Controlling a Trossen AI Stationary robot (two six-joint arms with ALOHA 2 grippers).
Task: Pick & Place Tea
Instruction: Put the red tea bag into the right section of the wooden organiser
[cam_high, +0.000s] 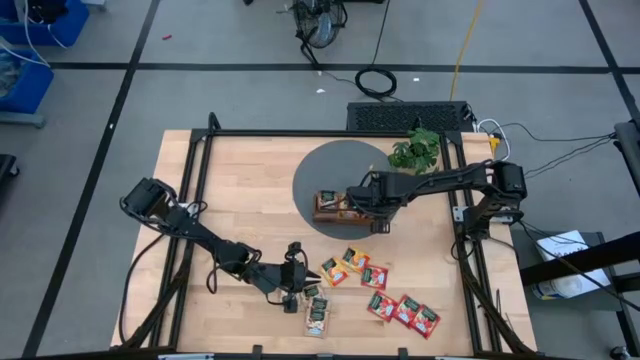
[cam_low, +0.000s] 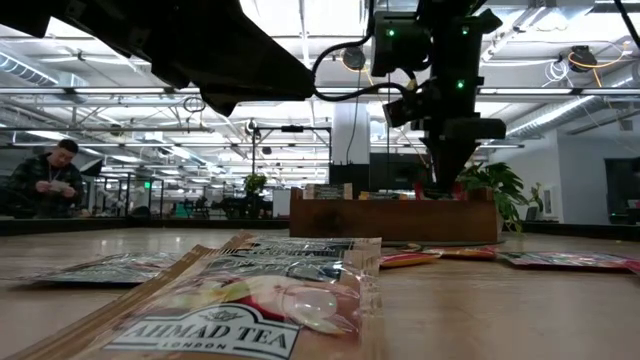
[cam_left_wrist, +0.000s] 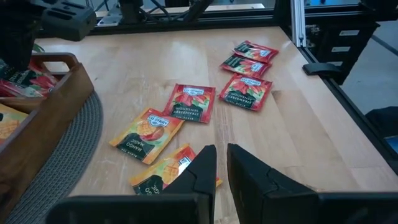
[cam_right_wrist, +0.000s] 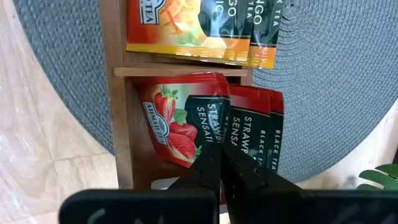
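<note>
A brown wooden tray (cam_high: 322, 212) sits on a round grey mat (cam_high: 325, 165). Orange tea sachets (cam_right_wrist: 186, 28) stand in one compartment and red ones (cam_right_wrist: 261, 124) in the right end one. My right gripper (cam_right_wrist: 221, 158) points down into the right end compartment, shut on a red sachet (cam_right_wrist: 180, 118). Loose sachets lie flat on the table nearer the front: orange (cam_high: 345, 265), red (cam_high: 405, 310) and pale (cam_high: 318, 315). My left gripper (cam_left_wrist: 222, 163) hovers low over them, narrowly open with nothing in the gap, above an orange sachet (cam_left_wrist: 165, 174). My right gripper pinches the red sachet by its edge (cam_right_wrist: 205, 134) between the two fingertips, coming from above and pointing steeply down. The sachet stands on edge inside the tray's right end compartment, beside the other red ones. The fingertips hide the exact place of contact.
A green plant (cam_high: 415, 150) stands at the mat's far right. Black frame rails (cam_high: 200, 160) run along the table's sides. A person (cam_low: 45, 180) sits in the room beyond the table. Bare wood lies at the table's left half.
</note>
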